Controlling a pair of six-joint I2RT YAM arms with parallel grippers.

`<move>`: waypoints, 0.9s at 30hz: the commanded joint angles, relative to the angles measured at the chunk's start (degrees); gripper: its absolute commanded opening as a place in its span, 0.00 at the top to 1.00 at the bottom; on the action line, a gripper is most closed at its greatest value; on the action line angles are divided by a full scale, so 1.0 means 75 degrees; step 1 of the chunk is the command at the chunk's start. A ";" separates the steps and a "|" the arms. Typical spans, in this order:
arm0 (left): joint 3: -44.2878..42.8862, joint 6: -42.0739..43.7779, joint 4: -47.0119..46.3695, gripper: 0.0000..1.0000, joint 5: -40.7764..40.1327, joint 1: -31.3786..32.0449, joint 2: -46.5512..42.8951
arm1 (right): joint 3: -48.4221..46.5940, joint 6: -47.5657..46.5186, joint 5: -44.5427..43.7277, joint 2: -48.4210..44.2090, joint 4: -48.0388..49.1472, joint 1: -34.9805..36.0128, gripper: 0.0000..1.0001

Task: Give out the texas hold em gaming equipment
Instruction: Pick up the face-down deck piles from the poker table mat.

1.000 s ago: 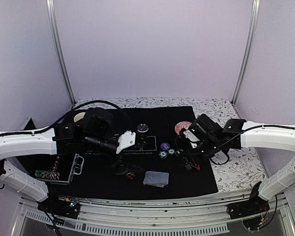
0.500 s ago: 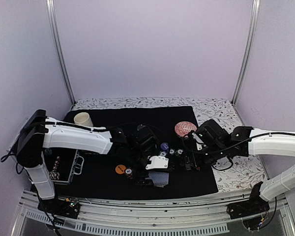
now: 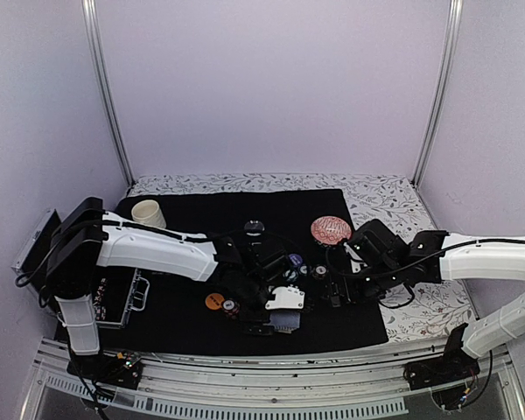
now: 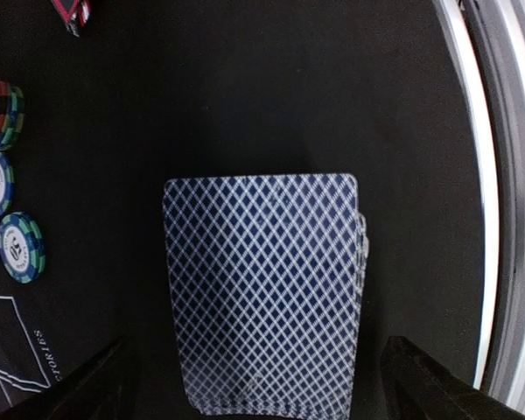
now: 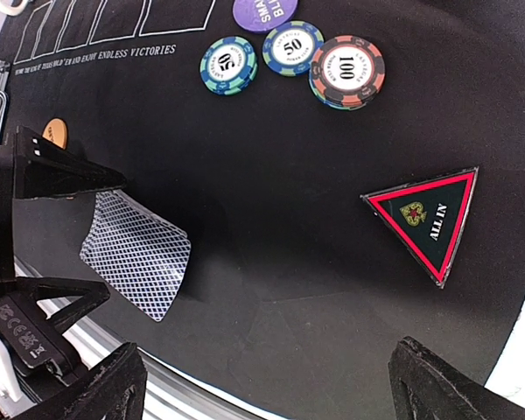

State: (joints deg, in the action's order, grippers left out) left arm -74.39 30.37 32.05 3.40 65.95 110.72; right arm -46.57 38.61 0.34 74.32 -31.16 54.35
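Straddling the card deck [image 4: 262,289], the left gripper [image 4: 254,348] gapes wide; the right gripper [image 5: 264,350] spreads wide, empty.

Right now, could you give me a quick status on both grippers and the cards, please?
Left gripper open, fingers either side of the cards. Right gripper open, empty. Nothing on the cards.

Bare mat [image 4: 245,105] around card deck [image 4: 262,297], chips [image 4: 20,248] well apart, rail [image 4: 472,175] near
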 commanded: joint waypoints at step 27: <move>-0.0787 0.0031 0.1199 0.38 0.1012 -0.0549 0.1066 | 0.0072 0.0184 -0.0197 0.0026 -0.0025 -0.0008 0.01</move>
State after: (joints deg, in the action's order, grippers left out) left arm -80.09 31.51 36.77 10.68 63.18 117.67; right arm -45.04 40.07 -0.12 74.43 -30.83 54.33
